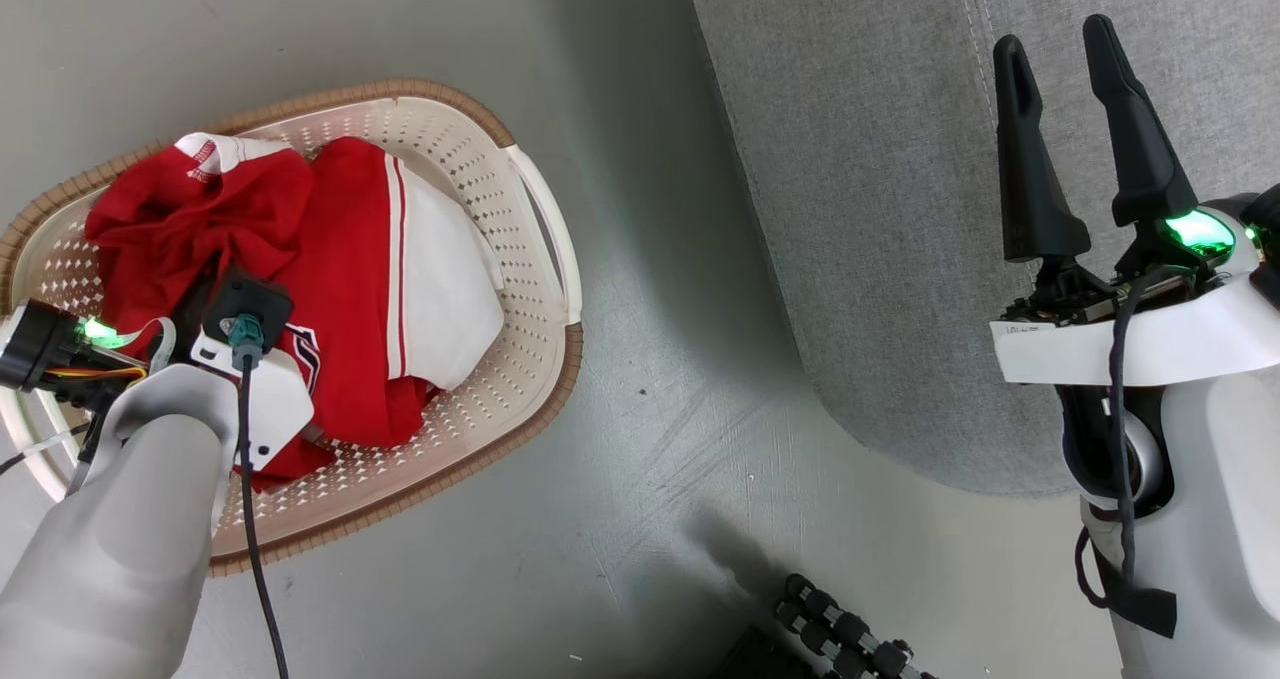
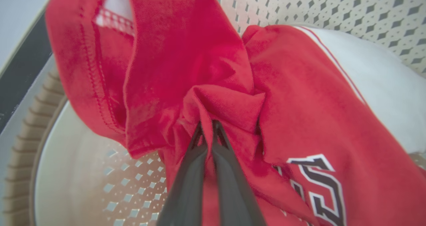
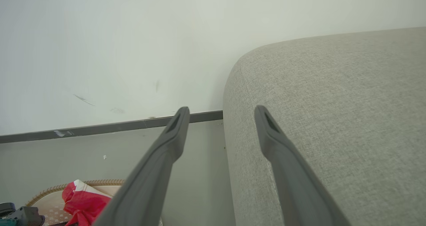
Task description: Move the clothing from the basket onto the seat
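Note:
The red and white clothing [image 1: 340,259] lies heaped in the cream basket [image 1: 520,359] on the floor at the left of the head view. My left arm reaches down into the basket. In the left wrist view my left gripper [image 2: 208,124] is shut on a bunched fold of the red clothing [image 2: 186,53], and a black-and-white number shows on the fabric beside it. Above the grey seat [image 1: 880,209] on the right, my right gripper [image 1: 1055,49] stands open with nothing between its fingers. The right wrist view shows the right gripper [image 3: 221,111] over the seat's [image 3: 332,119] edge.
Grey floor [image 1: 650,379] separates the basket from the seat. A white wall [image 3: 133,53] with a dark skirting strip stands behind. A dark ribbed part of the robot's base [image 1: 840,629] shows at the bottom of the head view.

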{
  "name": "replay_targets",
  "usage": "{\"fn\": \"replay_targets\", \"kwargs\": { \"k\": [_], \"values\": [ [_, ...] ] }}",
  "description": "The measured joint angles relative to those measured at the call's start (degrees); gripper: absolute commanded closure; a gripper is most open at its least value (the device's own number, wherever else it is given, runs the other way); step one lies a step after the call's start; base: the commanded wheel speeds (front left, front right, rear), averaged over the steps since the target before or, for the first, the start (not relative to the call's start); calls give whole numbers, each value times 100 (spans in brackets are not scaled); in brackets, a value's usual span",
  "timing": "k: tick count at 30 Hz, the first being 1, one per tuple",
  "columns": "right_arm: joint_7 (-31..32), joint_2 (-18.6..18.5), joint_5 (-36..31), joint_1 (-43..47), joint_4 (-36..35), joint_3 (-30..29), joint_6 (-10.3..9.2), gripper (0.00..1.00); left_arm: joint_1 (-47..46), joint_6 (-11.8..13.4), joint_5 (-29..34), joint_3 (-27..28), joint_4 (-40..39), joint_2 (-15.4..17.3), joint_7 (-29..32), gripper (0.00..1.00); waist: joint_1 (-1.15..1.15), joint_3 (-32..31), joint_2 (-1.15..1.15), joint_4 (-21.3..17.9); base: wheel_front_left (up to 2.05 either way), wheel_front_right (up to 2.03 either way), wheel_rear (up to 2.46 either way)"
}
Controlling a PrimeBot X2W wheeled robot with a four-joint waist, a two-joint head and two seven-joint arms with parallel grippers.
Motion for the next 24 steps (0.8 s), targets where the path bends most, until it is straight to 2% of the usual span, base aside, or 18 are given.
{"fn": "replay_targets", "kwargs": {
  "k": [7, 18, 24],
  "values": [
    [-1, 0, -1, 1, 97, -63, 0, 0, 3, -47, -194, 36, -92, -149, -166, 100, 0, -79, 0, 26, 0, 0, 0],
    [-1, -1, -102, 1, 218, -191, 0, 0, 152, -297, -651, 146, -801, -531, -631, 100, 0, -339, 0, 222, 0, 0, 0],
    [-1, -1, -119, 1, 313, -191, 0, 0, 192, -354, -905, 252, -1338, -668, -773, 100, 0, -525, 0, 362, 0, 0, 0]
  ]
}}
